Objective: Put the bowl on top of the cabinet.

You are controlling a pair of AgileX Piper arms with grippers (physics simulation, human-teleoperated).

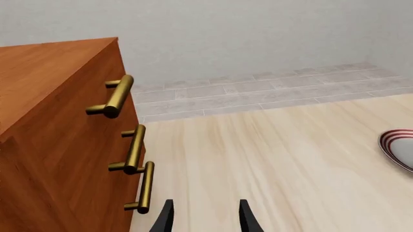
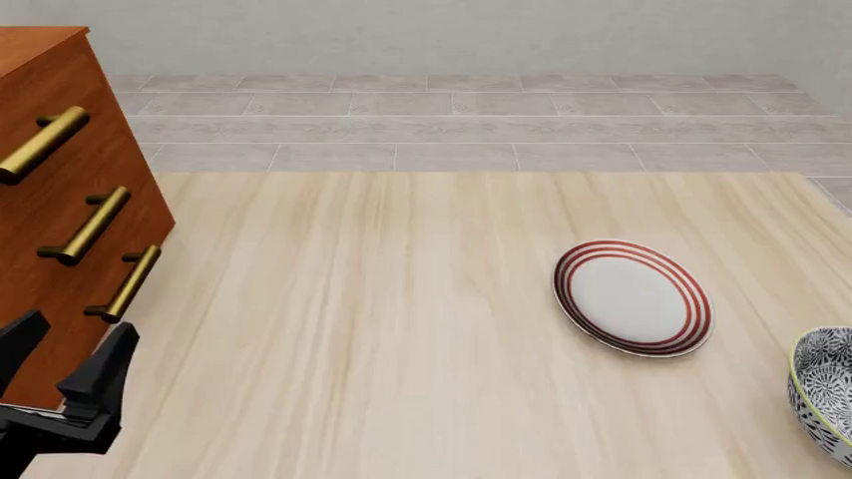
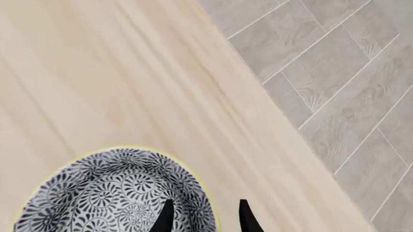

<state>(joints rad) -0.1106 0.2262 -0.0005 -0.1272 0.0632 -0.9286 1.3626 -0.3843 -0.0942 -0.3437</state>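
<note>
R gripper (image 3: 203, 217) fingers apart, straddling bowl (image 3: 116, 193) rim. L gripper (image 2: 60, 364) apart, empty, just beside cabinet (image 2: 54, 210); plate (image 2: 633, 297) between.

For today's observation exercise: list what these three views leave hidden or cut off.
- Bowl: the front view's right edge cuts it; the right wrist view's lower edge crops it.
- Cabinet: its top is mostly outside the front view.
- Right gripper: absent from the front view; only finger tips show in its wrist view, one over the bowl's rim, so contact is unclear.
- Plate: cropped in the left wrist view.
</note>
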